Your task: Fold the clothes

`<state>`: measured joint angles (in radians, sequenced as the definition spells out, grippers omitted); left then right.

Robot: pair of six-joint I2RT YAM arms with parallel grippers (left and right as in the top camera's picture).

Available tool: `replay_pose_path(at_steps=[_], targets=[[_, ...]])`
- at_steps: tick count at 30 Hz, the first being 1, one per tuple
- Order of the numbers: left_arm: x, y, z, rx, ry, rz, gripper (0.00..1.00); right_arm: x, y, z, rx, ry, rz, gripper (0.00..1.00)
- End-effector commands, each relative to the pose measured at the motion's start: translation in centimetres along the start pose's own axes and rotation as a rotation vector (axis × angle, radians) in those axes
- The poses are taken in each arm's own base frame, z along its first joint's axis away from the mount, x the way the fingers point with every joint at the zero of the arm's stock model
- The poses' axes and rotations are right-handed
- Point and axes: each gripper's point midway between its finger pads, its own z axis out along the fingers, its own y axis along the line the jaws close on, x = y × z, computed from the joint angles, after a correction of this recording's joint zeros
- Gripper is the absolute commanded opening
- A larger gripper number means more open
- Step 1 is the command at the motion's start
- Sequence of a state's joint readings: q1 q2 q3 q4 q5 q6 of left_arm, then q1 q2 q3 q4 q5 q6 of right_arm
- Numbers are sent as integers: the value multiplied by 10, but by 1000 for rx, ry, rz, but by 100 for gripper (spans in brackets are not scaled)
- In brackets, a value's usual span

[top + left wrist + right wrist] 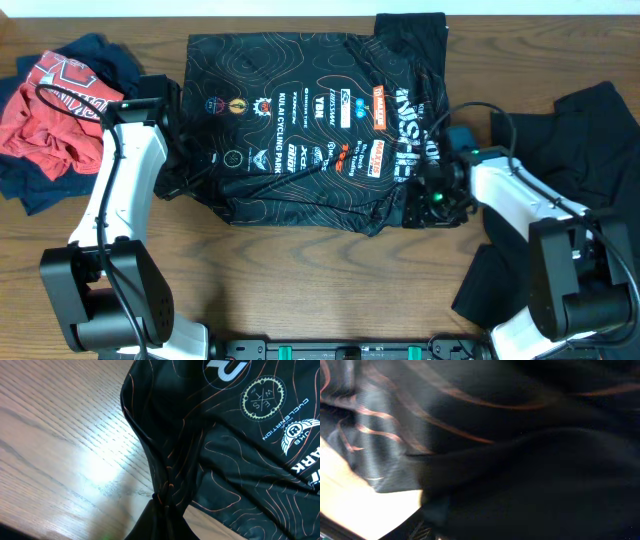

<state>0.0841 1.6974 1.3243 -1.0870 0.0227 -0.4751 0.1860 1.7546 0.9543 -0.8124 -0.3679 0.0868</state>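
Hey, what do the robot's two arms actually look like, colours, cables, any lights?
They match. The left arm and the right arm each have smooth white link shells between chunky black cylindrical joints, with thin black cables looping alongside. Near the right wrist a small green light glows, beside a teal part.

jersey (310, 130): spread on the desk (330, 290), in the middle, nearer the far edge.
heap of garments (55, 110): far left corner, apart from the jersey.
plain garment (590, 130): along the right edge, running toward the near right corner.
left gripper (183, 170): at the jersey's left side.
right gripper (432, 195): at the jersey's near right corner.
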Motion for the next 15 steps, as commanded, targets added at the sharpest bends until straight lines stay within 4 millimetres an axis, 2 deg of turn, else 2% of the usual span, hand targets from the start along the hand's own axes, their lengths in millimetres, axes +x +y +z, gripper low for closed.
replay_pose_path(at_steps=[1,9,10,13,15], targets=[[-2,3,-3,-5,-13,-22,6,-1,-10,-5,-18,-9,26,48],[-2,3,-3,-5,-14,-22,6,-1,-15,-7,-18,-8,22,45],[-2,3,-3,-5,-14,-22,6,-1,-15,-7,-18,-10,21,42],[-2,3,-3,-5,-14,-22,6,0,-15,-6,-18,-7,3,22],[-2,3,-3,-5,-14,-22,6,5,-15,-2,-20,2,0,22]])
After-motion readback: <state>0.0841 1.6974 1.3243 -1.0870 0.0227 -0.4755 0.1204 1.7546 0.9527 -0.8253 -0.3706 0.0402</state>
